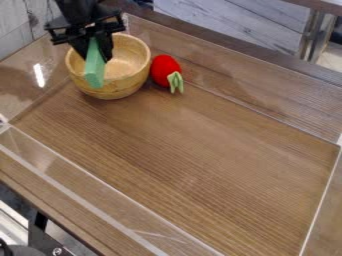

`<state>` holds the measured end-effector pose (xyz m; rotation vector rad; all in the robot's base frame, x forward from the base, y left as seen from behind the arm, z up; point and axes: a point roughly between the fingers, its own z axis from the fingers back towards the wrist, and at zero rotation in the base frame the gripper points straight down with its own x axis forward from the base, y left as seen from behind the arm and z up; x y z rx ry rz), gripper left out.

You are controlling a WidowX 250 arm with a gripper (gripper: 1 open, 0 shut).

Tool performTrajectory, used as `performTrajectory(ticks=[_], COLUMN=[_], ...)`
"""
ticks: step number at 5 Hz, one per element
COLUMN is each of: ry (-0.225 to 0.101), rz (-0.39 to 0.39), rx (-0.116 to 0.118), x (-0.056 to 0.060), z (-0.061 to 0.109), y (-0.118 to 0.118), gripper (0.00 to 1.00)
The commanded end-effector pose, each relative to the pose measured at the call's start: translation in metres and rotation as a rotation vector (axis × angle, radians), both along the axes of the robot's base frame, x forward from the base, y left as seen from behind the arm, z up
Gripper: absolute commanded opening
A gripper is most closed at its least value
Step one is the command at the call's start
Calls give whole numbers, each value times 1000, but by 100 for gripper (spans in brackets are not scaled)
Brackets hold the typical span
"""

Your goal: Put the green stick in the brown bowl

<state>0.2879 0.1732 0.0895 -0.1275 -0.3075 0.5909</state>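
Green flat stick (95, 62), clamped in the black gripper (91, 36), hangs over the round light-brown wooden bowl's (130, 85) left rim and could tip outside if released.

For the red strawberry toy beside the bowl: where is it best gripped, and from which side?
Grip the red strawberry toy across its round red body, coming from above. It lies on the table with its green leaves toward the camera, and the brown bowl sits close on its left in the picture, so a side approach there looks cramped.
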Motion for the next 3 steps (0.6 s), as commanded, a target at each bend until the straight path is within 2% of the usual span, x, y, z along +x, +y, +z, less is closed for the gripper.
performTrajectory(ticks=[1, 2, 3], ry=[-51, -61, -52], rz=[-26, -29, -37], rx=[36, 35, 40], x=[7, 14, 19], z=[10, 12, 5], y=[15, 13, 9], gripper=[0, 0, 100])
